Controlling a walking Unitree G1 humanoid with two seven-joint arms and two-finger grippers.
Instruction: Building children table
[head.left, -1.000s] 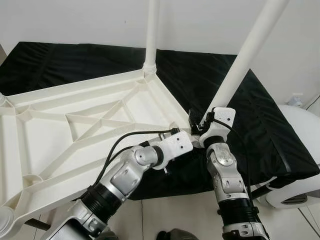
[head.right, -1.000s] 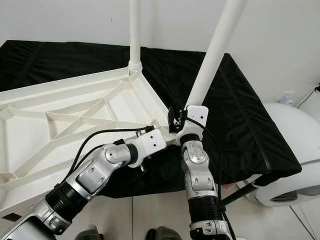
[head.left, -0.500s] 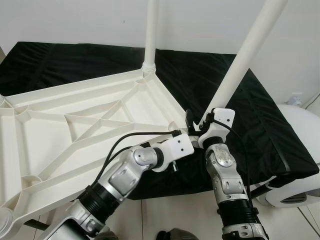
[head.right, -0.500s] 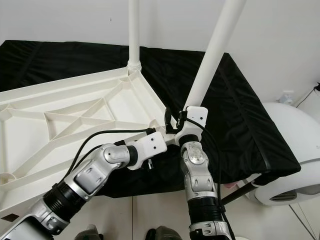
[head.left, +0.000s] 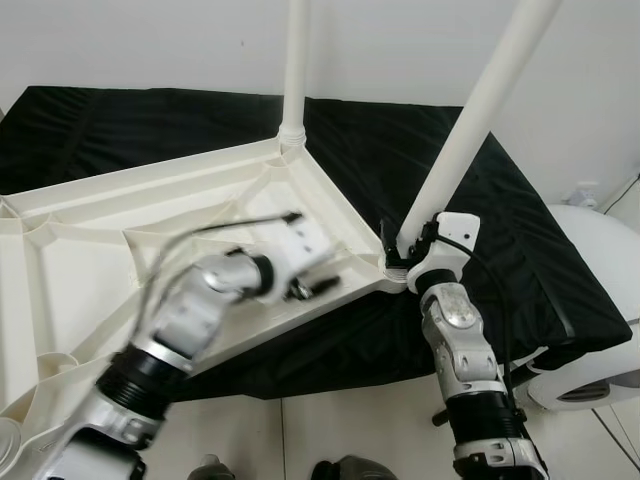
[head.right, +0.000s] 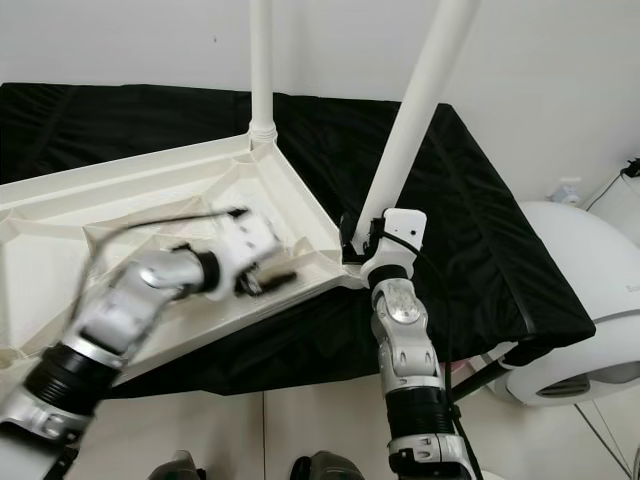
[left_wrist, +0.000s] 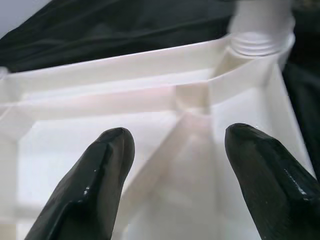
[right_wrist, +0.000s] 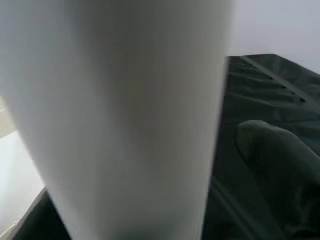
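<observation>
**Left arm swings up over the tabletop**

Since a second ago the left gripper (head.left: 318, 287) has lifted from the near edge to hover, blurred, over the upturned white tabletop (head.left: 80, 250) on the black cloth (head.left: 520, 230), fingers (left_wrist: 102, 175) spread apart. The right gripper (head.left: 400, 245) is open around the leaning leg (head.left: 470, 130) at the near corner. A second leg (head.left: 294, 70) stands upright. No writing is legible.

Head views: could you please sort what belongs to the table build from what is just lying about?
Job: tabletop, far leg, near leg, right gripper at the near leg's base, left gripper over the tabletop.
Lying about: black cloth, white appliance.
</observation>
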